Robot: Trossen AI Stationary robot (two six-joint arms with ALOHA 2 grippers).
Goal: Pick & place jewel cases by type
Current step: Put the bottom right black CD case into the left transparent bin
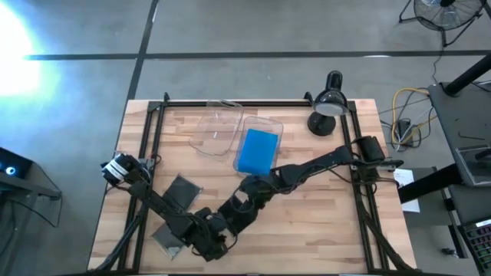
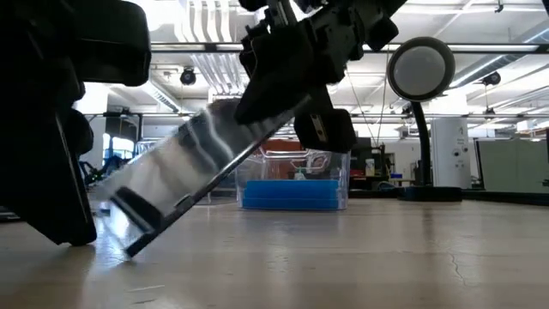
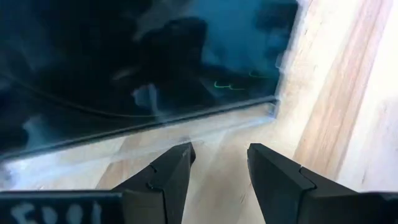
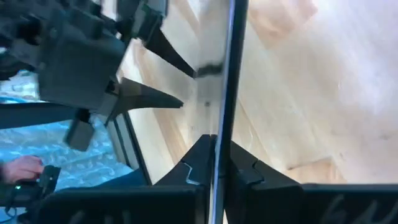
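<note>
While right gripper point(image 4: 219, 163) pinches dark jewel case point(image 2: 184, 176) by edge, case sits tilted, low corner touching table point(image 1: 322, 230) near front. Left gripper point(image 3: 219, 163) right beside it, fingers apart, empty. Blue case point(image 1: 256, 150) lies in clear bin point(image 1: 274, 123).

Wooden surface point(image 1: 307, 222) w/ black frame rails. Left arm runs from its base at the left edge toward the front; left tool point(image 1: 201, 244) sits near the front edge beside a dark jewel case point(image 1: 170, 239). Right arm reaches diagonally across from the right side; right tool point(image 1: 224, 222) is close to the left one. Another dark jewel case point(image 1: 181, 192) lies flat by the left arm. Blue jewel case point(image 1: 257, 150) sits in a clear bin point(image 1: 270, 125); empty-looking clear bin point(image 1: 215, 129) just beside it. Black desk lamp point(image 1: 327, 107) at back right.
</note>
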